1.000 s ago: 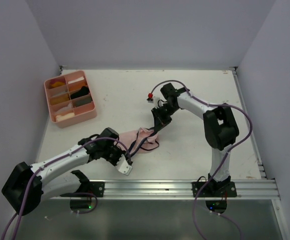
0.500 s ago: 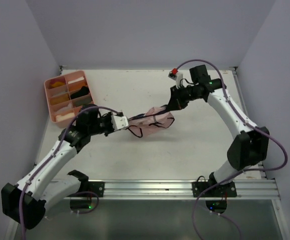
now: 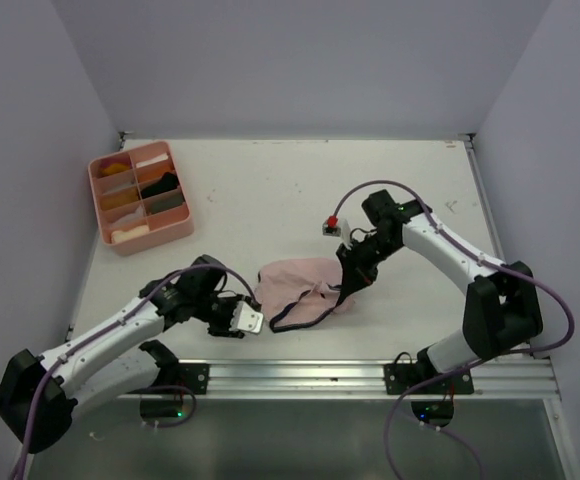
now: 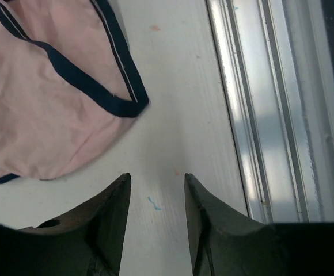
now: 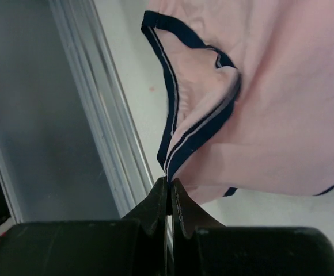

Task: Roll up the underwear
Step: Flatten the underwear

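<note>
- Both arms have come back toward the near edge since half a second ago: then the pink underwear [image 3: 295,283] hung stretched between the two grippers over the middle of the table [image 3: 270,190]; now it lies crumpled on the surface near the front rail [image 3: 370,374], and the left gripper [image 3: 246,321] has let go of it.
- Top view: the left gripper sits just left of the garment, apart from it. The right gripper [image 3: 348,291] is down at the garment's right edge. The pink compartment tray [image 3: 103,222] stands well apart at the far left.
- Left wrist view: the left gripper [image 4: 155,179] has its jaws spread with only bare table between them. The pink underwear [image 4: 46,109], with its dark edging, lies just beyond the fingertips, not touching them. The rail [image 4: 270,115] runs along the right.
- Right wrist view: the right gripper [image 5: 168,187] is pinched tight on the dark-edged hem of the pink underwear [image 5: 282,103], which fans out from the fingertips across the table. The rail [image 5: 92,115] lies on the left.
</note>
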Robot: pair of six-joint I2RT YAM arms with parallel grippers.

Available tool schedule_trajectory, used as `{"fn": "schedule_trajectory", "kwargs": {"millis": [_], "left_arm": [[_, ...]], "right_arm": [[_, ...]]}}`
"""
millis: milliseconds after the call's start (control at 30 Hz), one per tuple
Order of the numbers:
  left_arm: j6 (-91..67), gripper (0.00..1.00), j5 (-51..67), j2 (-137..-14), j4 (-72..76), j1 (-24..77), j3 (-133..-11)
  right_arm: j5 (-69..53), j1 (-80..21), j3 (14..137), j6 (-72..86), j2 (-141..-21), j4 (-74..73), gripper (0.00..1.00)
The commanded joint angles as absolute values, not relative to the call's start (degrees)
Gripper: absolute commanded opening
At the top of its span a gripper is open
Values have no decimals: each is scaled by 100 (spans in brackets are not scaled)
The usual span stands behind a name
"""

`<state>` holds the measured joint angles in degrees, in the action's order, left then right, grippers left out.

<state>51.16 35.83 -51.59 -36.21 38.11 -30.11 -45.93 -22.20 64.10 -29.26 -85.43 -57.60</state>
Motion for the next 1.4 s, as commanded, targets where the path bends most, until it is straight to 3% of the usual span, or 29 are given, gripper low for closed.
{"fn": "schedule_trajectory", "kwargs": {"millis": [0, 200, 433, 500, 667, 1367], "left_arm": [[5635, 47, 3692, -5142, -3939, 3902, -3216], [6003, 47, 3585, -5509, -3718, 3858, -3533], [6248, 38, 3737, -6389, -2726, 4130, -3612], [6600, 39, 3622, -6625, -2716, 4429, -3665], [6917, 51, 3481, -6925, -2664, 4789, -3788], [7585, 46, 3779, -8077, -3111, 4957, -4298]], "right_arm": [[-4615, -2373, 6407, -3576, -8569, -6230, 0], [-4254, -2399, 6425, -3937, -8859, -6433, 0], [-4157, -2399, 6468, -3990, -9061, -6442, 0], [-4166, -2399, 6477, -3982, -9088, -6434, 0], [-4192, -2408, 6495, -3929, -9061, -6381, 0], [-4131, -2399, 6521, -4166, -9141, -6530, 0]]}}
